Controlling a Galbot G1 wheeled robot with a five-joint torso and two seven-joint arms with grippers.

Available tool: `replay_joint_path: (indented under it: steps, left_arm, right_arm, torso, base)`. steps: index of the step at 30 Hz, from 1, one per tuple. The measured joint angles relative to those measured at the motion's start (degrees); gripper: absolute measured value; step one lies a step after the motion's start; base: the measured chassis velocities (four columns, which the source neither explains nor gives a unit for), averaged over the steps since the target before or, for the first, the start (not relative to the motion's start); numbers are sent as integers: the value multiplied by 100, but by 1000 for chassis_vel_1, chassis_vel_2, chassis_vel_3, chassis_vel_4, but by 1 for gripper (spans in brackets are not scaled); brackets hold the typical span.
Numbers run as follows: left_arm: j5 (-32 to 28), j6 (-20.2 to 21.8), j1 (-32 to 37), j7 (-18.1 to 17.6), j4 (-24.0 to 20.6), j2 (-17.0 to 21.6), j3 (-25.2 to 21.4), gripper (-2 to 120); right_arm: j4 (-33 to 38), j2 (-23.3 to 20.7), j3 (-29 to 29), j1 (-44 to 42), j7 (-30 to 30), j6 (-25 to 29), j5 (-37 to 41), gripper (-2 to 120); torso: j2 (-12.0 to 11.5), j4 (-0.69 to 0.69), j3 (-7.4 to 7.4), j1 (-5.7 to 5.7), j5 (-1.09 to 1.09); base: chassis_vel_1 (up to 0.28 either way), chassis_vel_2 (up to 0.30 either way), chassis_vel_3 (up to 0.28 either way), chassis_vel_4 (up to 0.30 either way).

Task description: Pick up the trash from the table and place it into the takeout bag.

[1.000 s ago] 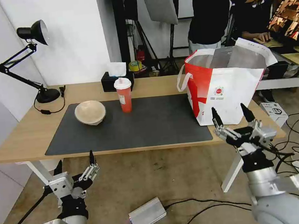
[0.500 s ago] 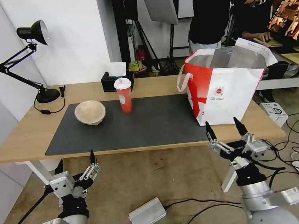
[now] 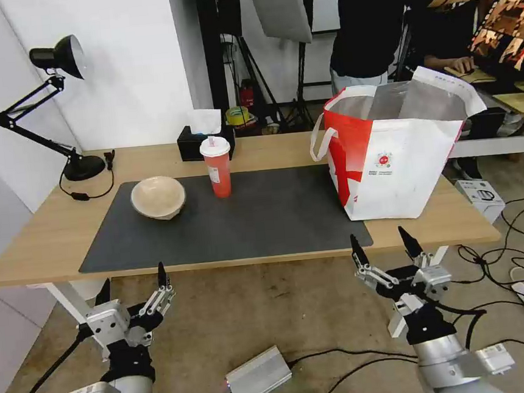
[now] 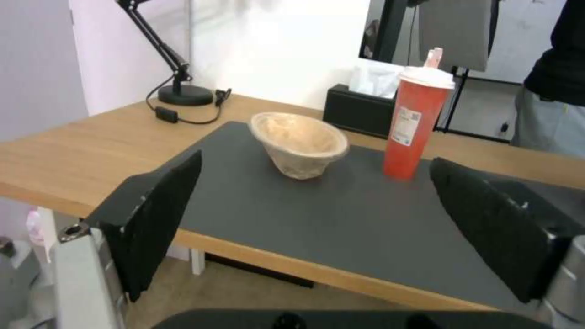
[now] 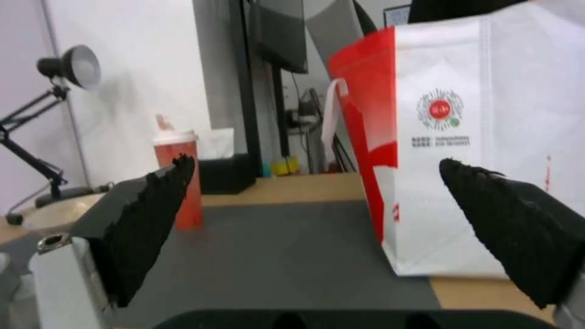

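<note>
On the mat, red cup (image 3: 218, 166) stands upright; both grippers gape, empty.

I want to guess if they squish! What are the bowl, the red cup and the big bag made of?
The beige bowl looks like matte pressed paper pulp: rough and dented. The red cup seems glossy coated paper or plastic, with a white plastic-looking lid. The takeout bag looks like stiff coated paper or laminated plastic, with stitched seams and a shiny foil-like lining.

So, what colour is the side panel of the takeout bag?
Red, on the takeout bag; the right wrist view shows it best.
</note>
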Motion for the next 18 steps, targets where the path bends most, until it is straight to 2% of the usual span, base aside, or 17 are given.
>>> replay_joint_path:
  steps: [18]
  left_arm:
    - [27,1,41,23,0,-26,11,100]
  right_arm:
    - [90,148,-89,-325,328,-231,-351,100]
  torso:
    - [0,0,0,0,1]
  base:
    - [0,0,0,0]
